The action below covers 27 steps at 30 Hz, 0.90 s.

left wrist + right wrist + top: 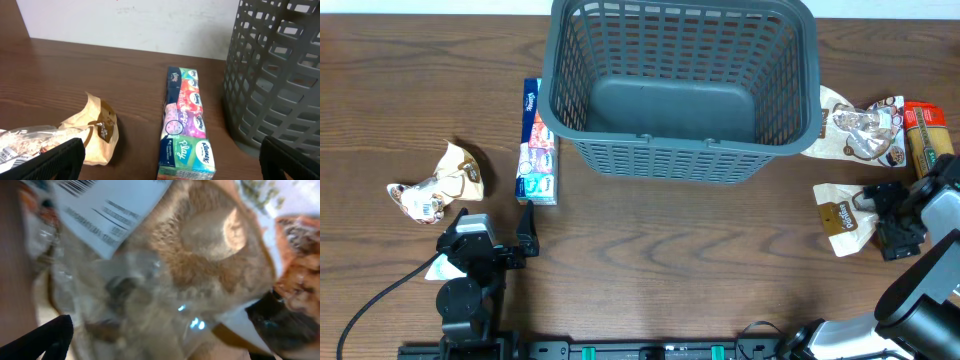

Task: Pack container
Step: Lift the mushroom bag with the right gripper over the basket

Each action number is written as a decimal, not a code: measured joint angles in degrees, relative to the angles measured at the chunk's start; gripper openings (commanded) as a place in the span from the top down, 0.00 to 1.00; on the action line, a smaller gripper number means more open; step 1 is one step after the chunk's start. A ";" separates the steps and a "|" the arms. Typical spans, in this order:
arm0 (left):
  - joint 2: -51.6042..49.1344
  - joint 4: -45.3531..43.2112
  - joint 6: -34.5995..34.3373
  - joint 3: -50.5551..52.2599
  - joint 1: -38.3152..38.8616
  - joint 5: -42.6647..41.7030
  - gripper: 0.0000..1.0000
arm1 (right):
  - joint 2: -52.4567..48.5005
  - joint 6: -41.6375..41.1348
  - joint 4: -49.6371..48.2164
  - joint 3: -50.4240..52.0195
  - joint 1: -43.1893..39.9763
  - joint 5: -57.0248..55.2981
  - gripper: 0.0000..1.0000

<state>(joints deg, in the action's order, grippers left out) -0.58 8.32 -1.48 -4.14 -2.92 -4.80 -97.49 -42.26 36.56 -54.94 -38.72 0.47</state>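
The basket (660, 160) sits top centre. At the right edge, the right gripper (161, 319) has its jaws apart astride a brown packet (842, 218). It should pinch the packet's middle squarely, then lift it clear of the rim. The left gripper (170, 147), lower left, is spread wide.

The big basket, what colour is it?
The basket is dark grey, seen best in the overhead view.

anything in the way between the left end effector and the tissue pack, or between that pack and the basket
Nothing visible. Only bare table lies between the left end effector and the tissue pack. The pack lies right beside the basket, so only the basket's own wall must be cleared.
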 measured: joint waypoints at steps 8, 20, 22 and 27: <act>0.00 0.00 0.00 0.00 0.00 0.00 0.00 | 0.74 0.94 -6.62 5.09 0.00 0.26 0.99; 0.00 -0.02 0.00 0.00 0.00 0.00 0.01 | 1.14 4.15 -6.14 4.85 -0.07 6.86 0.99; 0.00 0.00 -0.02 0.00 0.00 0.00 0.01 | 1.14 5.90 -4.33 3.63 -0.04 10.01 0.99; 0.00 0.00 -0.02 0.00 0.00 0.02 0.01 | 3.41 9.31 4.11 -4.87 0.46 15.45 0.99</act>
<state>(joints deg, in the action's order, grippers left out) -0.58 8.32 -1.50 -4.14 -2.92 -4.78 -94.08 -32.95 40.66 -59.81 -38.26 15.92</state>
